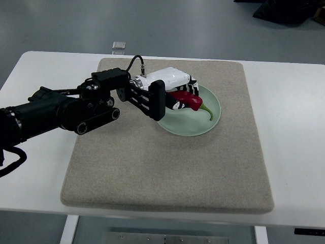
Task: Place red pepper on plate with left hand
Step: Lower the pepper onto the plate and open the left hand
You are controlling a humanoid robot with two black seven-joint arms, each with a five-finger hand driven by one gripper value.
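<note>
Though half hidden, left hand (170, 91) seemingly gripping red pepper (189, 99).

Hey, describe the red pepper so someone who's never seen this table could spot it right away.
On the white table lies a beige mat, and toward its far side sits a pale green plate. The red pepper is over that plate, in the left hand. It is the only glossy dark-red thing, with a curved green stem.

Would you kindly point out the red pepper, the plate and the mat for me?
red pepper (189, 99): top view, middle of its red body.
plate (189, 127): top view, bare near rim.
mat (167, 173): top view, bare middle area.
</note>
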